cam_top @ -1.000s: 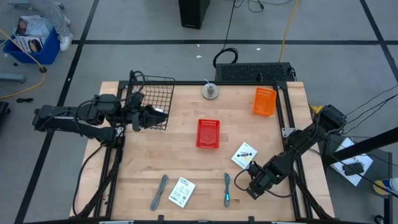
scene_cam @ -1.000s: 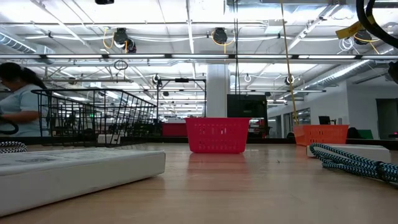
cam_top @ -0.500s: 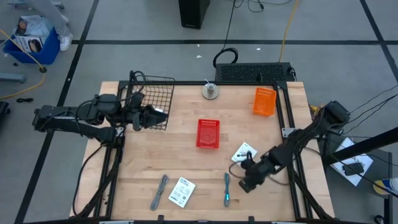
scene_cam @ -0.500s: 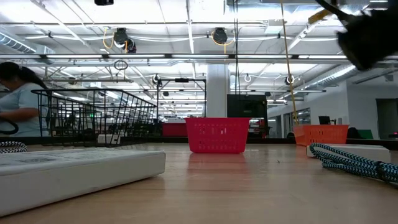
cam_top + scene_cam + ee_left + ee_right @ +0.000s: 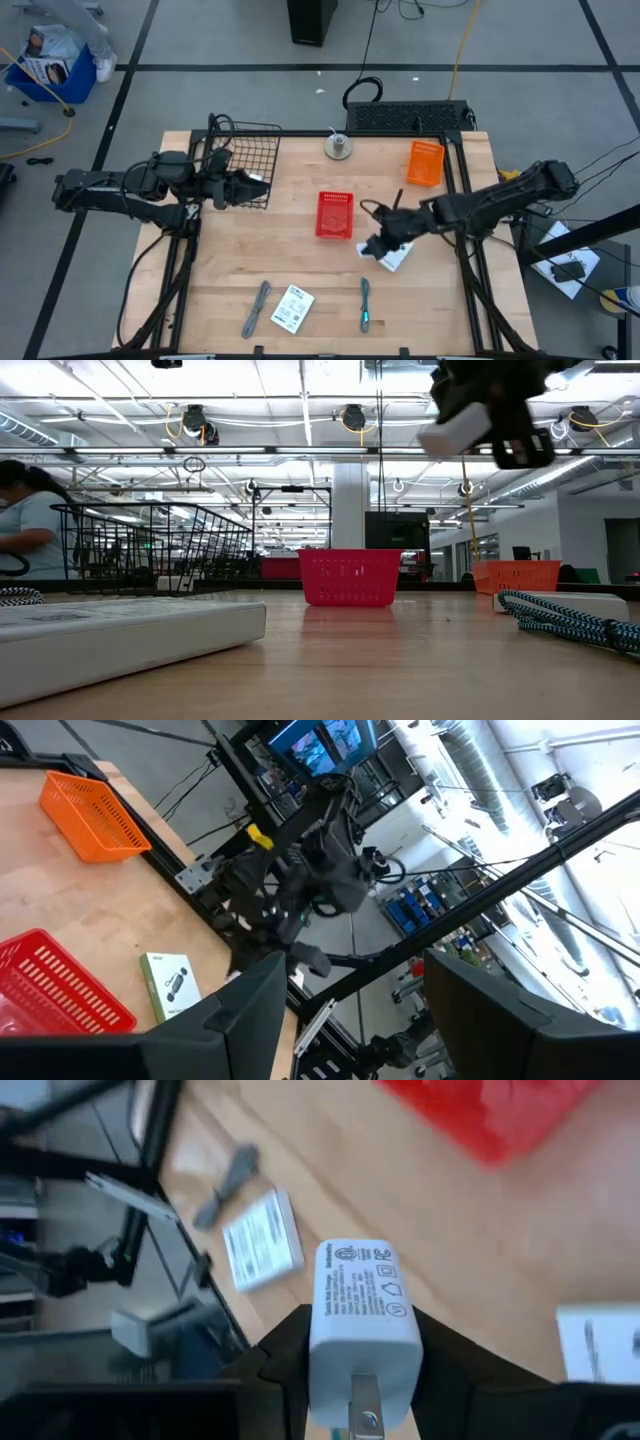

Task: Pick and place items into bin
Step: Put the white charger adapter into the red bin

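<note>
— Where is the white charger block [image 5: 362, 1332]?
— Clamped between the right claw [image 5: 378, 246] fingers, prongs toward the wrist camera, lifted off the surface [image 5: 300, 260]. In the low view it hangs high in the air [image 5: 455, 428].

— And where does that claw hang?
— Just beside the red bin [image 5: 335, 214], on its right, over the edge of a white packet [image 5: 396, 256].

— The other items?
— A second packet [image 5: 291, 308] lies near the front edge, between a grey bundled cable [image 5: 257, 307] and a teal one [image 5: 365, 303].

— The left claw [image 5: 262, 189]?
— At the black wire basket [image 5: 243, 160]; its fingers stand apart, holding nothing.

— Anything else?
— An orange bin [image 5: 424, 163] at the back right.
</note>
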Controlling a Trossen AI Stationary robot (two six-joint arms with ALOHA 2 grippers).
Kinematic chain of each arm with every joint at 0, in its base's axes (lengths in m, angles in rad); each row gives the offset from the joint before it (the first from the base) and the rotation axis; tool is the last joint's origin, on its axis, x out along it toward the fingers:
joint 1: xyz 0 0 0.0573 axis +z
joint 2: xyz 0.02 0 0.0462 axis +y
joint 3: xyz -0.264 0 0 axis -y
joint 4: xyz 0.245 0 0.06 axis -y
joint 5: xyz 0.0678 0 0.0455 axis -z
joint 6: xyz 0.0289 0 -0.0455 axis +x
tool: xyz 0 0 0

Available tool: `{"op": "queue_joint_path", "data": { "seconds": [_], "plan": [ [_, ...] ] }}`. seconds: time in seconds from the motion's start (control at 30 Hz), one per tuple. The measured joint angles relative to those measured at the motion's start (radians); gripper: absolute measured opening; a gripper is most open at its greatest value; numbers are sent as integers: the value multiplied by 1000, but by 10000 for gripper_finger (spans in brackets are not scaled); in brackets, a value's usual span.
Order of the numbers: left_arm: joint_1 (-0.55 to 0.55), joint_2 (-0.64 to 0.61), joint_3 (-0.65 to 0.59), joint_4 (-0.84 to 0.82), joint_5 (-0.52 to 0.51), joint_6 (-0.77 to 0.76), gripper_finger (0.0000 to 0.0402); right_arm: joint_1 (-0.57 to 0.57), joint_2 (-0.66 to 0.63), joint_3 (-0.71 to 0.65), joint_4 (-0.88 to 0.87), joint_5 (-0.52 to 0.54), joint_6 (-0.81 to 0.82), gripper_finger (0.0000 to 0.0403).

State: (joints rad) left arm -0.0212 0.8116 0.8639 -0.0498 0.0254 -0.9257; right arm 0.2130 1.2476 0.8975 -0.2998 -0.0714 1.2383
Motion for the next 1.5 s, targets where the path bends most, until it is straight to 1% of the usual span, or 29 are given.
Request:
{"op": "queue_joint_path", "data": {
  "seconds": [0.2, 0.3, 0.37, 0.5, 0.63, 0.8, 0.9, 0.97, 1.07, 1.17, 1.27, 1.4, 1.5],
  "plan": [
    [0, 0, 0, 7, 0, 3, 239, -120, 16, 27, 106, 28, -116, 113],
    [0, -5, -1, 46, -3, 8, 239, -174, 44, 56, 185, 38, -181, 113],
    [0, -12, -1, 79, -21, 20, 239, -204, 73, 90, 221, 44, -233, 113],
    [0, -36, -1, 105, -73, 31, 239, -250, 139, 198, 224, 39, -340, 113],
    [0, -66, -1, 166, -95, 66, 239, -286, 229, 318, 221, 4, -440, 113],
    [0, -95, 0, 337, -96, 131, 239, -331, 349, 465, 221, -68, -530, 113],
    [0, -122, 0, 378, -99, 161, 239, -355, 409, 531, 205, -110, -576, 113],
    [0, -133, 0, 381, -109, 179, 239, -369, 427, 555, 157, -128, -597, 113],
    [0, -147, 0, 377, -114, 189, 239, -382, 414, 557, -10, -131, -626, 113],
    [0, -152, 0, 368, -112, 189, 239, -384, 378, 557, -263, -59, -661, 113],
    [0, -152, 0, 346, -107, 189, 239, -387, 349, 557, -402, -10, -705, 113],
    [0, -152, 0, 292, -127, 188, 239, -390, 343, 557, -439, -14, -709, 113],
    [0, -151, 0, 252, -151, 187, 239, -385, 362, 548, -412, -58, -706, 113]
  ]
}}
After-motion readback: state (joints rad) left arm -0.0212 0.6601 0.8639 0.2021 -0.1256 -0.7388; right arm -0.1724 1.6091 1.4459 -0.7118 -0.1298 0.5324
